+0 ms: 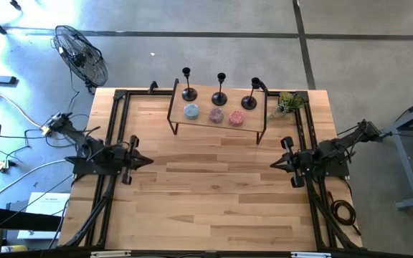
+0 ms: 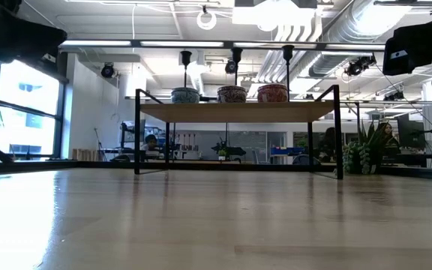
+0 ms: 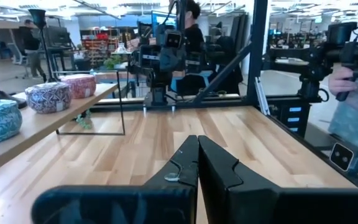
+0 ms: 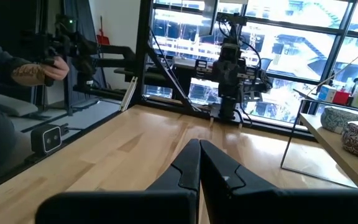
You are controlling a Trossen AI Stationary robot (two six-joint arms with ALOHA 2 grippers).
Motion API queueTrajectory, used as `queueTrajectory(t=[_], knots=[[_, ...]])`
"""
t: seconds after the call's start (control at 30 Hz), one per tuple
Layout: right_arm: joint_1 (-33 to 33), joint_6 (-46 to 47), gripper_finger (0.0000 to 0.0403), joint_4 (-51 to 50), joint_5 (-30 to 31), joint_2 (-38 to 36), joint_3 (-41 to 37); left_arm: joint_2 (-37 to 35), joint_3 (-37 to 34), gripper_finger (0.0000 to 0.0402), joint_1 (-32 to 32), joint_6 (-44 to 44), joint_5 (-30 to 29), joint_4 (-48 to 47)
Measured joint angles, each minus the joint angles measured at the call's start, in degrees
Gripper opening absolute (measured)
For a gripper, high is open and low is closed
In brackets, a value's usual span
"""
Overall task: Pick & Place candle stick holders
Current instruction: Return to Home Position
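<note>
Three black candle stick holders [image 1: 186, 89] [image 1: 220, 93] [image 1: 252, 99] stand upright on their round bases along the far side of a small wooden shelf [image 1: 257, 122], at the table's far middle. In the low view they [image 2: 186, 67] [image 2: 236, 64] [image 2: 287, 64] rise behind three bowls. My left gripper [image 1: 149, 161] [image 3: 197, 152] hovers shut over the table's left side, pointing level toward the right. My right gripper [image 1: 272, 165] [image 4: 199, 152] hovers shut over the right side, pointing left. Neither holds anything.
Three patterned bowls [image 1: 191, 111] [image 1: 216, 114] [image 1: 236, 117] sit on the shelf in front of the holders. A small plant [image 1: 287, 104] stands at the far right corner. A black frame [image 1: 120, 97] edges the table. A person's hand [image 4: 42, 71] shows beyond the table.
</note>
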Motion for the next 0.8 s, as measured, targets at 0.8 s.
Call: queueTrajectory(t=[0.8], knots=[[0.0, -0.4, 0.0, -0.3, 0.6, 0.0, 0.0, 0.0, 0.0, 0.0, 27.5, -5.8, 20.8, 1.2]])
